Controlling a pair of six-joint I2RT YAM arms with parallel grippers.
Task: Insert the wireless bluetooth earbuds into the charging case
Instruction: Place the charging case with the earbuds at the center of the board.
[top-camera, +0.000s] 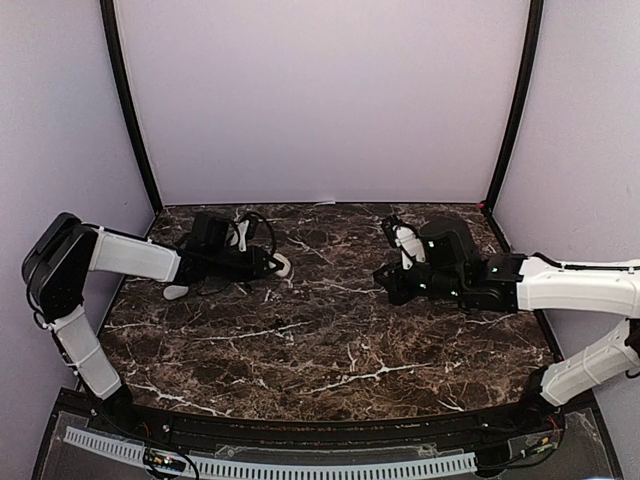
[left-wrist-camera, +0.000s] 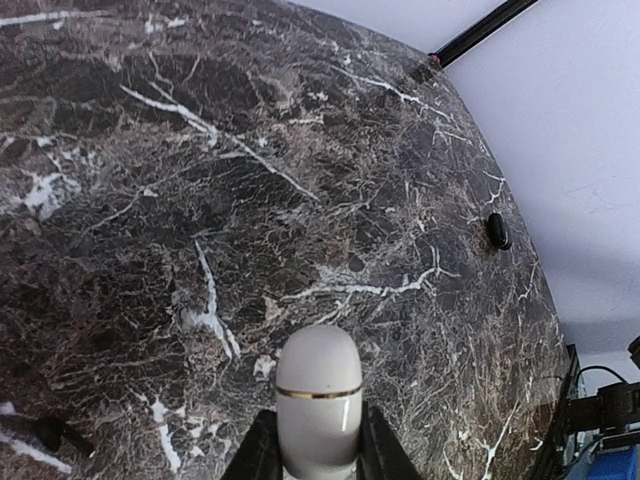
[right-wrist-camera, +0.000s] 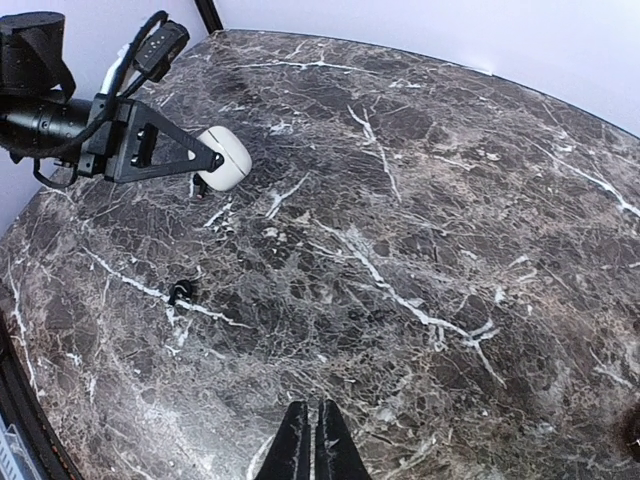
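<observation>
No text, label, brand, number or sign can be read in any view. Neither the white case (left-wrist-camera: 318, 400) nor the marble table (top-camera: 330, 330) carries legible marking.

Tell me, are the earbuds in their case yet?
Not yet. Done: the left gripper grips the white charging case, whose lid looks shut. In hand: only that; the right gripper is shut on nothing. Left: the two small black earbuds lie on the table, still to go into the case.
</observation>
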